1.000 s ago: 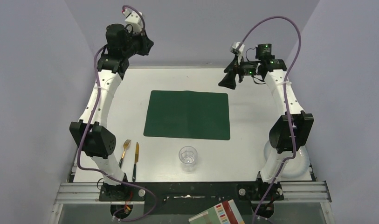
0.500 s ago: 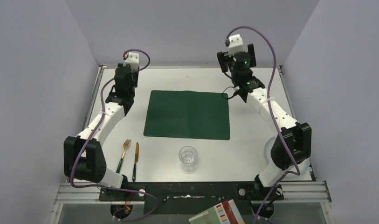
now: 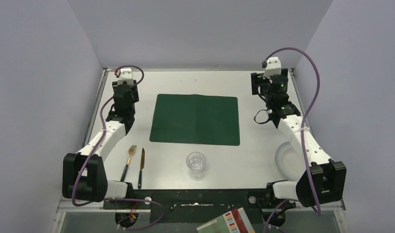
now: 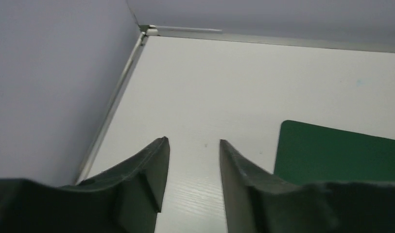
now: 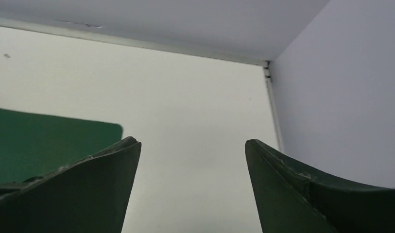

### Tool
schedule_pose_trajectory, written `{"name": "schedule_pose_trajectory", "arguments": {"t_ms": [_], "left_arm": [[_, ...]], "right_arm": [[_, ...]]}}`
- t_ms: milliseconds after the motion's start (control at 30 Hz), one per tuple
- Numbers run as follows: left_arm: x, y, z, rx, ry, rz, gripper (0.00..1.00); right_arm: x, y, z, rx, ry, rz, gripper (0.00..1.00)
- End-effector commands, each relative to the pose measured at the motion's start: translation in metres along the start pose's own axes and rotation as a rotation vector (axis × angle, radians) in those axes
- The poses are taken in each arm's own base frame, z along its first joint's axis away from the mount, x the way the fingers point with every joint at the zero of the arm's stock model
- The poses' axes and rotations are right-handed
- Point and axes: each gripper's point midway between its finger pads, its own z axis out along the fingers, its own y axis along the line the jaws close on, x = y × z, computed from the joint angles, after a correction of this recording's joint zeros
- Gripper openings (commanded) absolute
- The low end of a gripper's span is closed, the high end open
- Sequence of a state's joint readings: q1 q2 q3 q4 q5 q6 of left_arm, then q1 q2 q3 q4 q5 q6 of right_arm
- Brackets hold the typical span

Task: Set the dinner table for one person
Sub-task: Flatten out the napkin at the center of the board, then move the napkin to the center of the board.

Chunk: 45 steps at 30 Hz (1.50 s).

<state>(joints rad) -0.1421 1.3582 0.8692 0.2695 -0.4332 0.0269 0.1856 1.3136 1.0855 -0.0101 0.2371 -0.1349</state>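
Filling the middle of the top view, the white worktop (image 3: pixel 253 160) is the dinner table, edged by a thin metal rim and closed in by plain lilac-grey walls at 9, 12 and 3 o'clock. A dark green placemat (image 3: pixel 195 119) lies flat at its middle, a little toward 12 o'clock. Off the worktop's near edge, at 6 o'clock, the corner of a printed booklet (image 3: pixel 228 222) shows.

A clear glass (image 3: pixel 196 164) stands upright at 6 o'clock from the placemat, apart from it and see-through down to its base. A fork (image 3: pixel 129 160) and a knife (image 3: pixel 141 167) lie side by side, not touching, at 7 o'clock. A white plate (image 3: pixel 283 158) sits at 4 o'clock, partly hidden beneath the right arm.

Both arms fold their elbows low by the near corners and stretch their forearms toward the far edge. The left pincer (image 4: pixel 193 143) hangs above bare worktop at 10 o'clock from the placemat, its fingers parted by a modest gap and gripping nothing. The right pincer (image 5: pixel 191 143) hangs at 2 o'clock, its fingers spread wider, likewise gripping nothing.
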Motion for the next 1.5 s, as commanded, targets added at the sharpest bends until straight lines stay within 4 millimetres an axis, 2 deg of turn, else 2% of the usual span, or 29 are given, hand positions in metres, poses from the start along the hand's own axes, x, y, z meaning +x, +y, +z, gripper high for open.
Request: {"name": "schedule_pose_trajectory", "arguments": {"t_ms": [0,33,67,100,133,267,367,500,600,733,933,1033,1200,1333,1467], "left_arm": [[-0.003,-0.031,-0.005,0.211,0.023,-0.052,0.19],[0.004,-0.045,-0.009,0.31,0.062,-0.058,0.0],[0.013,-0.054,-0.011,0.372,0.1,-0.077,0.0],[0.019,-0.061,-0.012,0.424,0.119,-0.1,0.0],[0.024,-0.067,-0.014,0.466,0.13,-0.138,0.0],[0.028,-0.088,-0.025,0.661,0.135,-0.329,0.0],[0.022,-0.101,-0.033,0.798,0.129,-0.383,0.0],[0.007,-0.12,-0.045,0.957,0.072,-0.365,0.0],[-0.003,-0.133,-0.042,1.019,0.031,-0.355,0.0],[0.008,-0.153,-0.032,1.11,0.058,-0.358,0.0],[0.049,-0.181,-0.003,1.069,0.165,-0.28,0.0],[0.066,-0.19,0.004,1.052,0.226,-0.261,0.0],[0.086,-0.197,0.009,1.037,0.312,-0.313,0.0],[0.11,-0.2,0.009,1.037,0.404,-0.315,0.0],[0.118,-0.196,0.015,1.008,0.449,-0.269,0.0]], "right_arm": [[0.064,0.048,-0.017,-0.35,0.156,-0.03,0.63],[0.076,0.056,-0.019,-0.412,0.18,-0.019,0.48],[0.085,0.061,-0.02,-0.45,0.201,-0.007,0.16],[0.095,0.066,-0.019,-0.483,0.235,-0.006,0.02],[0.103,0.075,-0.021,-0.541,0.272,-0.011,0.0],[0.116,0.115,-0.036,-0.793,0.329,0.032,0.0],[0.122,0.136,-0.043,-0.899,0.339,0.004,0.0],[0.114,0.159,-0.038,-0.947,0.334,-0.061,0.03],[0.108,0.176,-0.031,-0.979,0.333,-0.077,0.0],[0.123,0.191,-0.024,-1.004,0.372,-0.081,0.0],[0.147,0.195,-0.017,-0.994,0.399,-0.092,0.0],[0.158,0.197,-0.016,-0.996,0.422,-0.091,0.0],[0.169,0.199,-0.015,-1.006,0.446,-0.098,0.0],[0.177,0.197,-0.012,-0.994,0.46,-0.108,0.0],[0.186,0.194,-0.007,-0.978,0.48,-0.12,0.0]]}}
